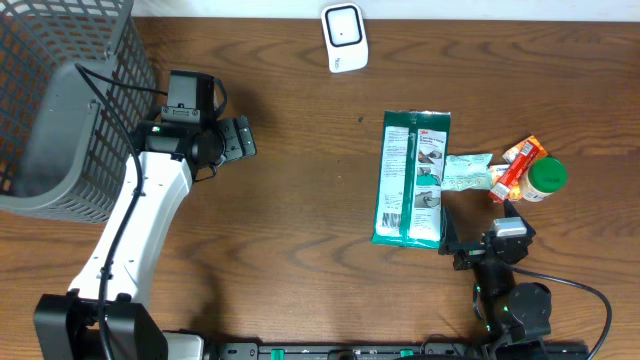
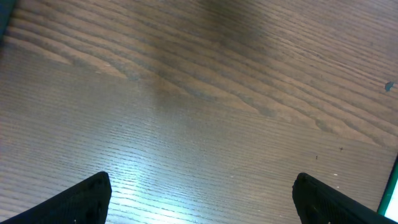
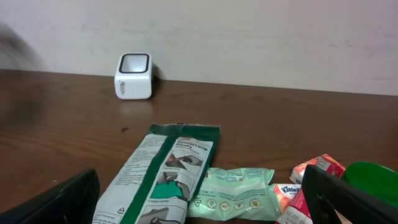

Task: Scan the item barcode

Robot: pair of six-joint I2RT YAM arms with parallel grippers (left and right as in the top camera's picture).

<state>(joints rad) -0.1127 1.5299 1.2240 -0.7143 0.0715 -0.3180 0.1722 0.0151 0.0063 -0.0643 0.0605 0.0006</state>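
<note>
Running off frame, grey basket [image 1: 62, 40], green lid [image 3: 373, 177] cropped, packet [image 1: 412, 180] print unreadable.

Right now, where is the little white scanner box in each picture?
Overhead: the scanner sits at the top edge, just right of the middle.
Left wrist: not in it; mostly bare table shows.
Right wrist: the scanner stands upper left, near the wall.
Shared landmark: the green packet lies nearer the robot than the scanner in the overhead view, and likewise in the right wrist view.
</note>
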